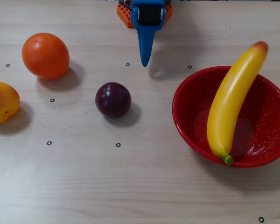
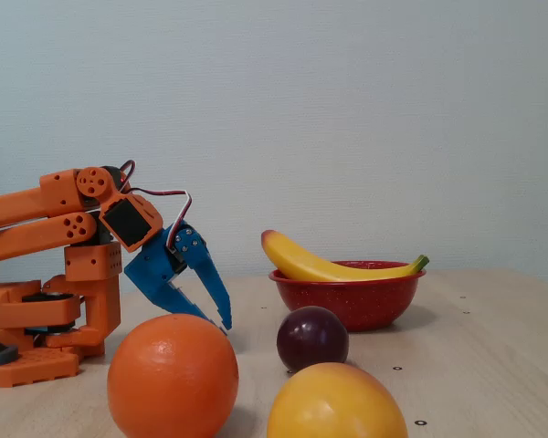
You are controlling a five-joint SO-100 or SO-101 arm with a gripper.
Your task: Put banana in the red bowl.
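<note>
The banana (image 1: 228,102) lies slantwise across the red bowl (image 1: 189,95) at the right of the overhead view. Its orange-red end juts over the far rim and its green stem rests on the near rim. In the fixed view the banana (image 2: 320,267) rests on top of the red bowl (image 2: 347,303), with its blunt end overhanging to the left. My blue gripper (image 1: 143,62) hangs at the top centre, well left of the bowl. Seen from the side, the gripper (image 2: 215,320) is shut, with nothing between its fingers, and points down at the table.
An orange (image 1: 45,55) sits at the far left, a yellow-orange fruit (image 1: 2,101) at the left edge and a dark purple plum (image 1: 113,100) mid-table. The orange arm base (image 2: 36,319) stands at the left of the fixed view. Small black ring marks dot the wooden table.
</note>
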